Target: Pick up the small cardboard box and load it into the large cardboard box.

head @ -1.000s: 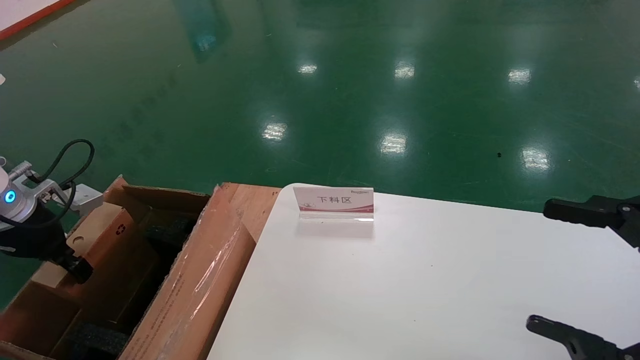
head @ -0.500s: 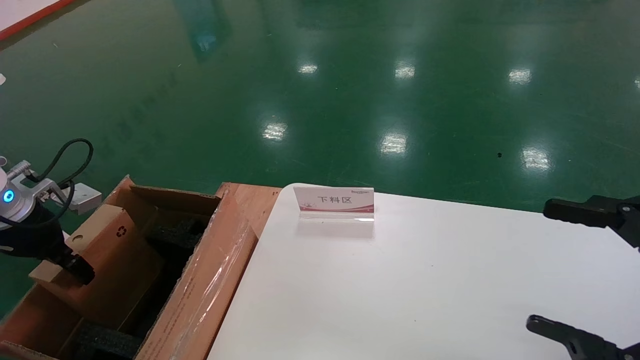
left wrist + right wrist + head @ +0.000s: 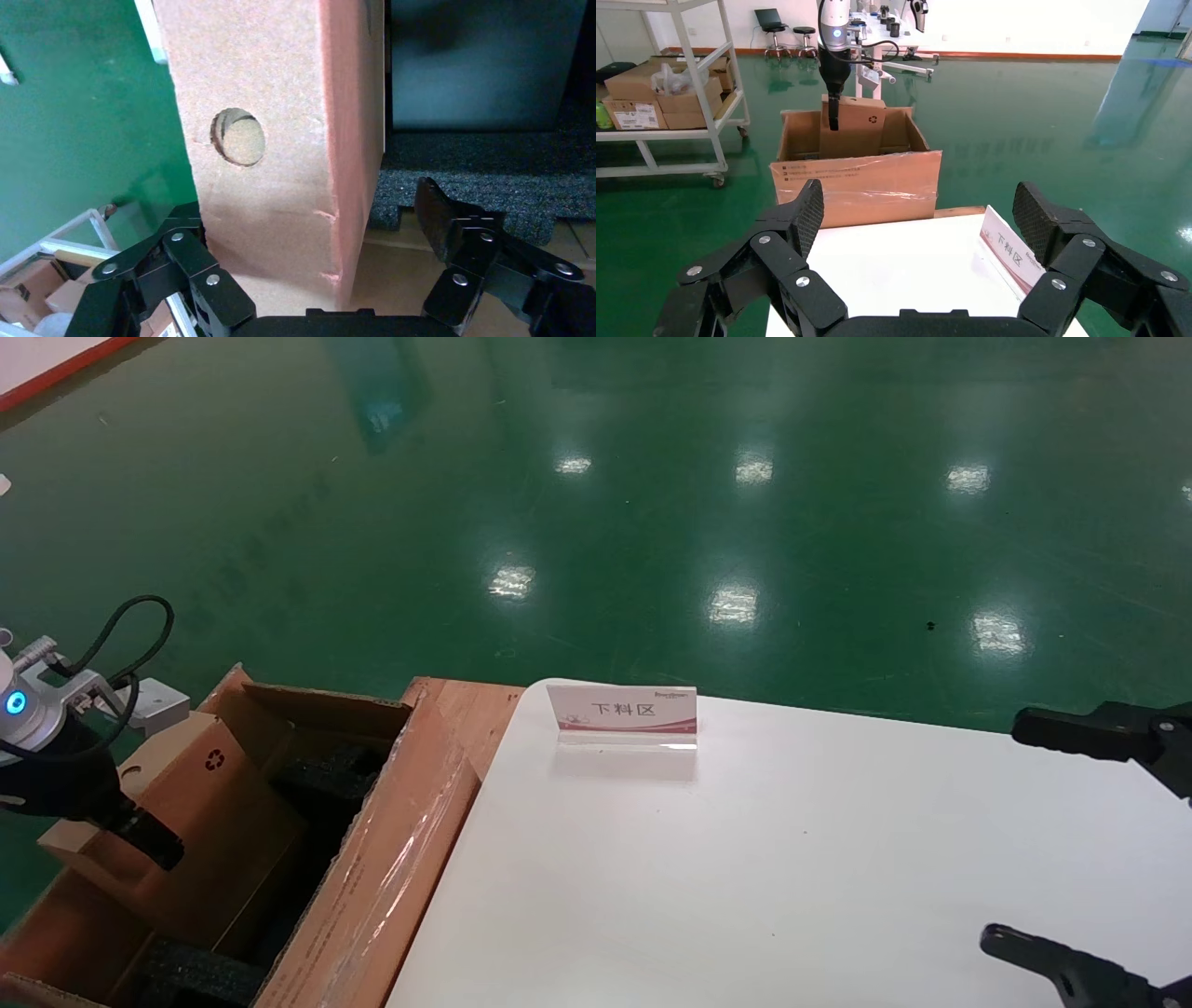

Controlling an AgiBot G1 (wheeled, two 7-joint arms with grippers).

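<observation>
Glossy green floor fills the upper part of the head view, with a white counter (image 3: 792,859) across the lower right carrying a small sign (image 3: 621,711) near its far edge. At lower left, just beside the counter, sits the large box (image 3: 372,877), flaps open, clear tape shining on the near flap and black foam (image 3: 326,780) showing inside.

The pick-up looks done: the small box (image 3: 200,803) is already being set down and sits tilted partly inside the large box's opening, its recycling mark facing up and the round hole next to the left hand (image 3: 140,831). What seems left is to finish letting go of it and pull the arm clear; I cannot tell whether its lower end already rests on the foam.

In the left wrist view the small box (image 3: 281,140) stands between the fingers of the left hand (image 3: 316,232). One finger (image 3: 176,246) lies against its broad face, while the other (image 3: 443,217) stands apart from the box's edge, with foam visible in the gap. So the hand appears spread wider than the box and touching on one side only, which reads as a released or very loose hold rather than a firm grip.

The right hand (image 3: 1090,859) hovers over the counter at the right edge of the head view, fingers spread wide and holding nothing.
</observation>
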